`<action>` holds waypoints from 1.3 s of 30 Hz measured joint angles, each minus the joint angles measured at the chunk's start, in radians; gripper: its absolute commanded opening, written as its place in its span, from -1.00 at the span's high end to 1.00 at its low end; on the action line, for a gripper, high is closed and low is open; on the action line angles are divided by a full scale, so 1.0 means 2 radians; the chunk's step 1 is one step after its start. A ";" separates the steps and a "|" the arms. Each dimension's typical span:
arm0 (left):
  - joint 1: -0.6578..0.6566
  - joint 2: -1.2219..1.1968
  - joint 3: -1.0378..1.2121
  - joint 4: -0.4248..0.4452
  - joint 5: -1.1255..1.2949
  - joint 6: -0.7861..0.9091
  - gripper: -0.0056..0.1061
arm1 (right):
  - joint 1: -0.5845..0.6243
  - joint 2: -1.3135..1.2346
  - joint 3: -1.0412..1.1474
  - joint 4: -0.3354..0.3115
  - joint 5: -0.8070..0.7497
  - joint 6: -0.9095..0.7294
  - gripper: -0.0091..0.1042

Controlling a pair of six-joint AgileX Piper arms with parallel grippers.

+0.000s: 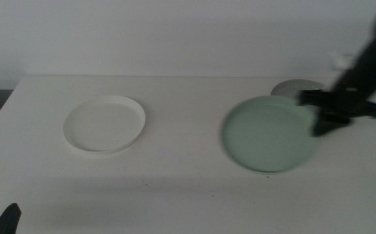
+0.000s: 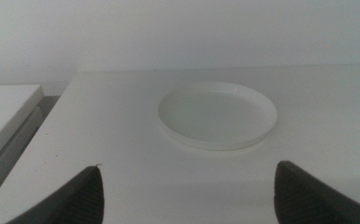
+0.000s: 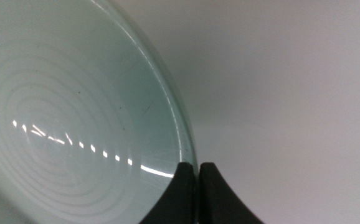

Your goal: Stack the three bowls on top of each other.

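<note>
- Middle view: the white bowl [image 1: 105, 123] sits flat on the table [image 1: 188, 195], bare surface on all sides of it. Well to its right the mint bowl [image 1: 270, 133] is blurred and looks slightly lifted, a shadow under its near edge.
- The right gripper [image 1: 322, 117] pinches the mint bowl's right rim; its arm comes in from the right.
- The grey bowl [image 1: 296, 87] lies behind the mint bowl, mostly hidden by it and the arm, further from the white bowl.
- A tip of the left gripper [image 1: 6, 220] shows near the bottom edge, in front of the white bowl to its left.
- Left wrist view: the left gripper [image 2: 189, 190] has jaws spread wide, nothing between them; the white bowl [image 2: 217, 116] lies beyond, apart from them, near the table's [image 2: 105, 143] left edge.
- Right wrist view: the right gripper [image 3: 197, 169] is clamped on the mint bowl's [image 3: 74, 124] thin rim, jaws nearly meeting.
</note>
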 measured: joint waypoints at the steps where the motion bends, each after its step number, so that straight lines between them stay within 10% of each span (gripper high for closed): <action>1: 0.000 0.000 0.000 0.000 0.000 0.000 -0.78 | 0.014 0.014 -0.013 0.007 -0.001 0.000 0.88; 25: 0.000 0.000 0.000 0.000 0.000 0.000 -0.78 | 0.100 0.171 -0.103 0.056 -0.047 0.001 0.88; 33: 0.000 0.000 0.000 0.000 0.000 0.000 -0.78 | 0.100 0.172 -0.107 0.056 -0.047 0.001 -0.11; 39: 0.000 0.000 0.000 0.000 0.000 0.000 -0.78 | 0.085 0.147 -0.153 0.028 -0.037 -0.006 -0.32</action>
